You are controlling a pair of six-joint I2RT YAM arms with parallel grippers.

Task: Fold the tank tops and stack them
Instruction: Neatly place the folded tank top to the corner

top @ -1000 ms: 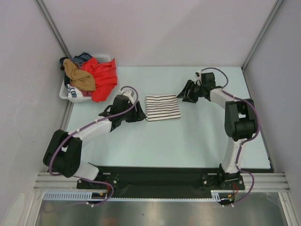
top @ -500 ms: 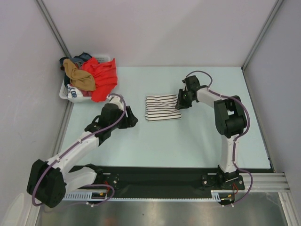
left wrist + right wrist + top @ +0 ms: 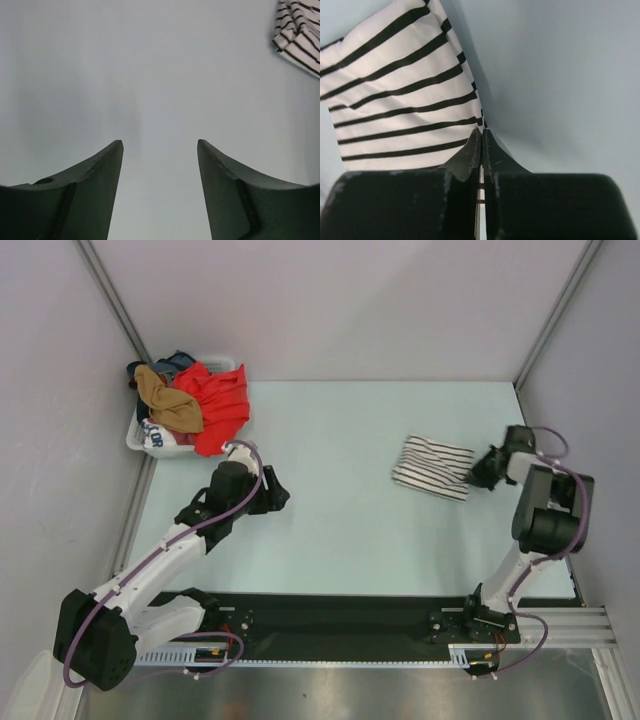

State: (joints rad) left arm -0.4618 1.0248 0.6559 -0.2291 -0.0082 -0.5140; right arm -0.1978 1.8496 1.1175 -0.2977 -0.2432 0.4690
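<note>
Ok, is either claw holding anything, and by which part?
The right claw is shut on the folded striped tank top, pinching its edge nearest that arm. The left claw is open and empty.

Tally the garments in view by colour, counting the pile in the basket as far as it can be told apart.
striped tank top, folded, on the table: 1
tan-brown top, in the laundry basket: 1
red garment, hanging over the basket's edge: 1
dark blue garment, in the basket: 1
white garment with blue lettering, in the basket: 1
Total: 5 told apart; more may lie hidden in the pile.
</note>
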